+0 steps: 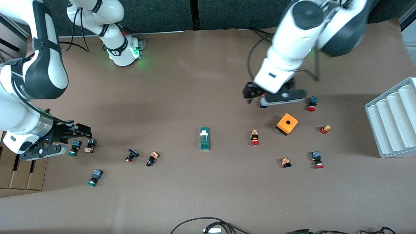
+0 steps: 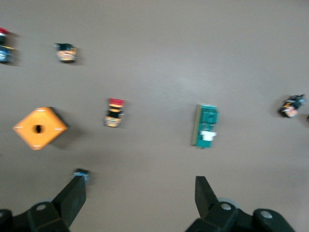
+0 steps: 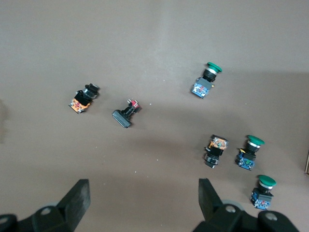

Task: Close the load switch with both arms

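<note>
The load switch [image 1: 204,138] is a narrow green block with a white lever piece on top. It lies alone at the table's middle and also shows in the left wrist view [image 2: 205,125]. My left gripper [image 1: 251,93] hangs open and empty [image 2: 140,198] over bare table. It is off toward the left arm's end from the switch, beside the orange box [image 1: 287,123]. My right gripper [image 1: 78,130] hangs open and empty [image 3: 143,198] over the push buttons at the right arm's end. It is well apart from the switch, which is out of the right wrist view.
Red-capped push buttons [image 1: 255,138] and the orange box [image 2: 38,128] lie toward the left arm's end. Green-capped buttons [image 1: 94,177] and black ones [image 1: 131,155] lie toward the right arm's end. A white ribbed tray [image 1: 393,120] and cardboard [image 1: 19,169] sit at the table's ends.
</note>
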`<state>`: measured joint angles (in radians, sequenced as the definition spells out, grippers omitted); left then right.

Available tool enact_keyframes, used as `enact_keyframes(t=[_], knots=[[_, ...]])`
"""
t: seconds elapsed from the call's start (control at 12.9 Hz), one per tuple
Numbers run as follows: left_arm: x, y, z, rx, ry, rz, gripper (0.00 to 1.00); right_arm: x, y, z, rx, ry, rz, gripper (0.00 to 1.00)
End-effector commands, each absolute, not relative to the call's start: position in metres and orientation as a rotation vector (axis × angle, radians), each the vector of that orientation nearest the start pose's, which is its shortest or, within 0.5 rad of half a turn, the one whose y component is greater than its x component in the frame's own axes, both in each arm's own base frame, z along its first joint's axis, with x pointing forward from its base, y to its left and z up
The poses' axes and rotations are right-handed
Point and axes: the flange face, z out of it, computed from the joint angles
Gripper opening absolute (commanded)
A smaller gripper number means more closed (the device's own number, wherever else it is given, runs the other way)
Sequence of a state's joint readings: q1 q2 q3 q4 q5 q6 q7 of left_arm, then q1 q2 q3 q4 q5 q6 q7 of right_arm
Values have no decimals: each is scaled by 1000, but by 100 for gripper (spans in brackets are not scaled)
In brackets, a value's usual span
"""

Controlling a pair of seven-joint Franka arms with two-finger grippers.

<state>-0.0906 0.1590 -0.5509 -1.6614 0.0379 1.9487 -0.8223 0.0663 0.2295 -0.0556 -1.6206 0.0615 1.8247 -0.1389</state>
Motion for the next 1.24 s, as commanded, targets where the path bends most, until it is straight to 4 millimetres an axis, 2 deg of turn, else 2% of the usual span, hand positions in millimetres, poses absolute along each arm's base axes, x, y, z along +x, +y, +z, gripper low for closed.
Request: enact_keyframes(t=[0.0, 0.08, 0.23, 0.31, 0.46, 0.7, 0.85, 1.0, 1.16], knots=[[516, -397, 500, -3272, -356, -281, 100, 631, 9, 488, -3078, -191, 31, 100], [515, -415, 481, -3264, -388, -334, 100, 631, 8, 488, -3078, -194, 31, 100], [496, -453, 454, -3182, -435, -485, 100, 631, 7, 487, -3078, -196, 31, 100], [484, -470, 440, -3145, -507, -535, 100, 631, 6, 487, -3078, -194, 31, 100], [453, -511, 405, -3092, -516, -651, 100, 632, 6, 485, -3078, -193, 35, 100], [422, -547, 344, -3004, -629, -919, 100, 632, 5, 482, -3076, -212, 44, 100], [415, -555, 309, -2962, -720, -1102, 100, 632, -3, 481, -3073, -225, 42, 100], [400, -567, 279, -2953, -687, -1218, 100, 632, -2, 481, -3075, -226, 45, 100], [395, -568, 249, -2908, -571, -1307, 100, 632, -2, 481, -3075, -229, 45, 100]])
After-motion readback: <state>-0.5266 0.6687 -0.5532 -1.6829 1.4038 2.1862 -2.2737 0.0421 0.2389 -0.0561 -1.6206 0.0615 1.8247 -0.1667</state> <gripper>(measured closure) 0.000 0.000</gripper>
